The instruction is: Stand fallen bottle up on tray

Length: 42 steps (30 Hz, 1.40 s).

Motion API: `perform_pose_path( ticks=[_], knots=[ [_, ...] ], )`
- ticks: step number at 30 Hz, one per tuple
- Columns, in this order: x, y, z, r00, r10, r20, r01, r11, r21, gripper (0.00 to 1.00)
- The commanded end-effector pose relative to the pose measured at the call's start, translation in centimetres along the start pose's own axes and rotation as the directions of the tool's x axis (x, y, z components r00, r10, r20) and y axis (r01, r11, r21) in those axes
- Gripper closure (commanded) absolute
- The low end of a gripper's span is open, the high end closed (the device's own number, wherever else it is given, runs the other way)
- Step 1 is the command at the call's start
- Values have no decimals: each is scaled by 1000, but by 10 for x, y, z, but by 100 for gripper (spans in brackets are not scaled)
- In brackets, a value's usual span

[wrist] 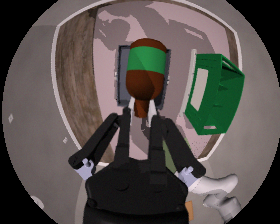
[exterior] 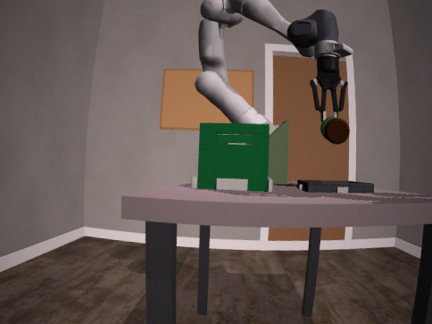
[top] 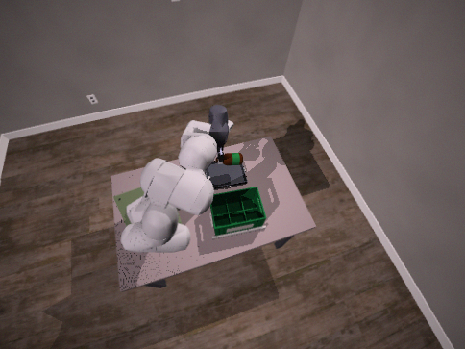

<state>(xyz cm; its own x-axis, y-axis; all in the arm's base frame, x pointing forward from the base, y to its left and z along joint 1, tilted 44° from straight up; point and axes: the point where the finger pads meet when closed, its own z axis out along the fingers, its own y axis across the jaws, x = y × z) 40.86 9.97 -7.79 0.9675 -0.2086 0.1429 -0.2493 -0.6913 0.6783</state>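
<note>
- The gripper (exterior: 329, 117) hangs high above the table (exterior: 232, 204), pointing down, its fingers (exterior: 337, 98) pinched on the bottle (exterior: 336, 130); the grasp sits at the bottle's narrow neck end, as the wrist view shows the neck (wrist: 143, 106) running in between the black links.
- The bottle is brown with a green band (wrist: 149, 58); it lies sideways in the grasp, not upright, its round base turned toward the exterior camera; it is well clear of every surface, held in the air.
- The tray (exterior: 336, 186), dark and shallow, rests on the table below the bottle; in the wrist view the tray (wrist: 120, 77) shows directly behind the bottle, so the bottle hangs over it.
- The green crate (exterior: 233, 156) stands on the table just beside the tray, between the tray and the near table edge in the top view; its compartments (top: 237, 211) are open to the top.
- From above, the bottle (top: 232, 159) shows at the tray's far edge (top: 229, 166), beside the arm's dark wrist (top: 218, 122); the arm's white links cover part of the table there.
</note>
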Motion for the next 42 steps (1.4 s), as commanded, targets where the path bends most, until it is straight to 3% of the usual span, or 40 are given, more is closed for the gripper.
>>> perform_pose_path(
  ticks=[1,14,33,42],
  knots=[
    [0,-3,-4,1000,-3,-4,3,1000,7,100],
    [0,-3,-4,1000,-19,-4,19,1000,7,100],
    [0,-3,-4,971,-240,-5,240,971,6,100],
    [0,-3,-4,965,-262,-5,262,965,5,100]
  ],
)
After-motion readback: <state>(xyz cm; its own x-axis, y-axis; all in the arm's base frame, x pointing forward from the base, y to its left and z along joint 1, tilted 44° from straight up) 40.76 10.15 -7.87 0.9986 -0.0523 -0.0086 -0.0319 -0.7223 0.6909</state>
